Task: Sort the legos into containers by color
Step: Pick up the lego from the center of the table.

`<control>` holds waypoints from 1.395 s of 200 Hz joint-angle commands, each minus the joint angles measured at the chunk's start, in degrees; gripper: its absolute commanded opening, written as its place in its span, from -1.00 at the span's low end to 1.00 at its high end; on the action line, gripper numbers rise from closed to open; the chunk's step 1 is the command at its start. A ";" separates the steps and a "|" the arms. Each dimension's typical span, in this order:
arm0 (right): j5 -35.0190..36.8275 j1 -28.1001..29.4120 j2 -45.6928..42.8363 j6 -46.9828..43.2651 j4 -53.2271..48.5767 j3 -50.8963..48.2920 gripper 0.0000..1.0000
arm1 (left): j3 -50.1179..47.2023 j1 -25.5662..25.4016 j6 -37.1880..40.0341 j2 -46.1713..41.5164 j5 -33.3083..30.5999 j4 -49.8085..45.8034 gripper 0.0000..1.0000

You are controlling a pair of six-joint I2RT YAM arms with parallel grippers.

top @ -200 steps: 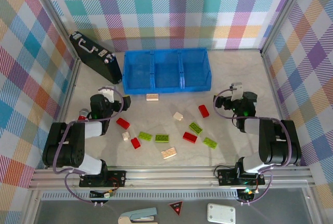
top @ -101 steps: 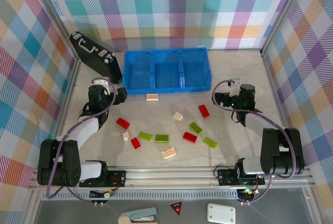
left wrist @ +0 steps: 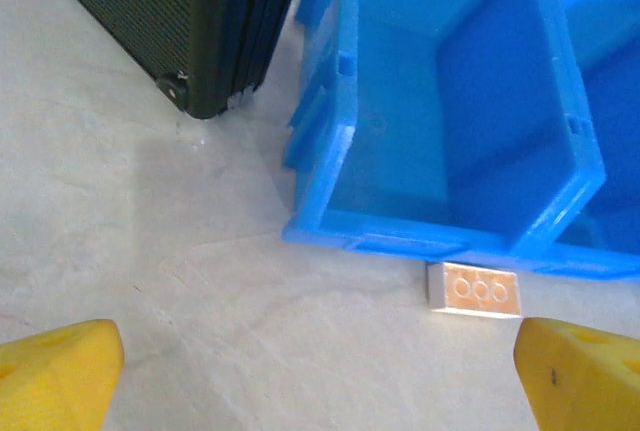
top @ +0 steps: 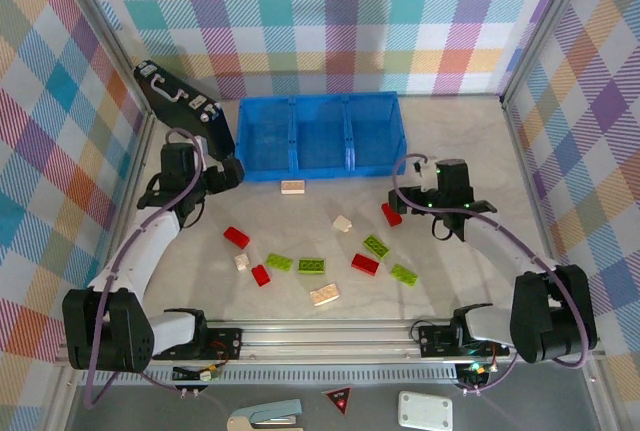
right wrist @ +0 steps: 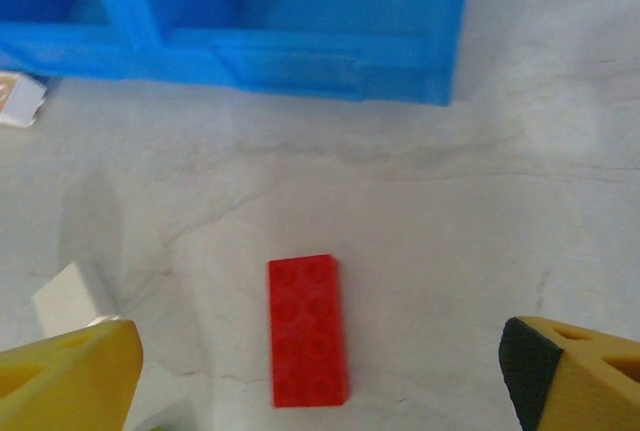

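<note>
My right end effector (right wrist: 318, 376) hangs wide open over the pale bench (right wrist: 520, 201), a flat red studded plastic brick (right wrist: 308, 331) lying untouched between its fingers, near the long blue plastic bin (right wrist: 300, 63). My left end effector (left wrist: 320, 376), open and empty, faces a cream studded brick (left wrist: 474, 290) just beside the bin's front wall.

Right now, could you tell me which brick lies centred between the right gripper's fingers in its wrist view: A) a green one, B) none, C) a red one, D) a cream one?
C: the red brick lies flat on the table, midway between the fingers of the open right gripper, untouched.
</note>
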 commanded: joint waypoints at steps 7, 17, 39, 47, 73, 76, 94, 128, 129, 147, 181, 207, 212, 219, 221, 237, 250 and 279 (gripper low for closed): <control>2.03 2.02 3.21 2.19 -8.79 5.99 0.77 | 7.50 -0.60 0.15 2.88 5.92 -10.72 1.00; 0.93 2.12 5.23 3.34 -9.98 7.39 0.73 | 7.87 -0.55 0.48 3.46 7.33 -10.62 1.00; 0.05 3.17 9.59 4.99 -10.64 9.24 0.64 | 6.56 -0.57 1.16 4.20 9.14 -6.93 1.00; 0.66 3.66 11.06 5.46 -11.27 10.08 0.62 | 7.07 -0.59 2.38 4.69 9.47 -7.16 1.00; 2.87 4.87 15.39 5.50 -15.40 13.03 0.53 | 10.79 -0.54 8.56 6.24 9.69 -11.01 1.00; 3.17 4.95 15.81 5.27 -15.87 13.51 0.51 | 11.22 -0.53 9.26 6.39 9.65 -11.60 1.00; 4.95 5.73 17.64 4.04 -17.90 14.99 0.43 | 12.41 -0.63 11.89 6.23 6.98 -13.04 0.99; 7.77 6.17 20.71 2.92 -18.70 16.35 0.31 | 7.03 -0.60 15.64 3.80 6.51 -8.44 0.99; 7.88 6.21 20.85 2.93 -18.74 16.49 0.31 | 6.92 -0.61 15.74 3.81 6.61 -8.37 0.99; 9.93 6.83 22.47 3.06 -20.26 18.29 0.28 | 7.53 -0.66 15.81 4.92 6.52 -9.66 0.98; 10.89 7.49 24.87 3.15 -21.95 20.62 0.20 | 7.24 -0.58 15.56 4.09 7.85 -8.19 0.97; 10.63 8.01 26.69 3.45 -22.20 21.65 0.14 | 5.78 -0.54 16.15 1.64 6.89 -7.10 0.99; 10.80 8.10 27.19 3.41 -22.21 21.94 0.12 | 5.67 -0.54 16.25 1.23 6.82 -7.16 0.99; 10.57 8.25 27.83 3.71 -22.35 22.37 0.09 | 5.52 -0.57 16.43 0.83 6.78 -6.99 0.99; 10.57 8.25 27.99 3.78 -22.38 22.50 0.09 | 5.46 -0.54 16.51 0.76 6.73 -6.99 0.99; 10.53 8.65 29.30 4.18 -22.22 23.16 0.06 | 5.30 -0.60 16.91 0.17 6.37 -6.99 1.00; 10.80 8.72 30.09 4.59 -22.13 23.55 0.04 | 5.30 -0.56 17.10 0.04 6.09 -7.23 1.00; 11.55 8.90 31.08 5.13 -22.03 24.00 -0.01 | 5.34 -0.45 17.37 -0.16 6.43 -7.26 1.00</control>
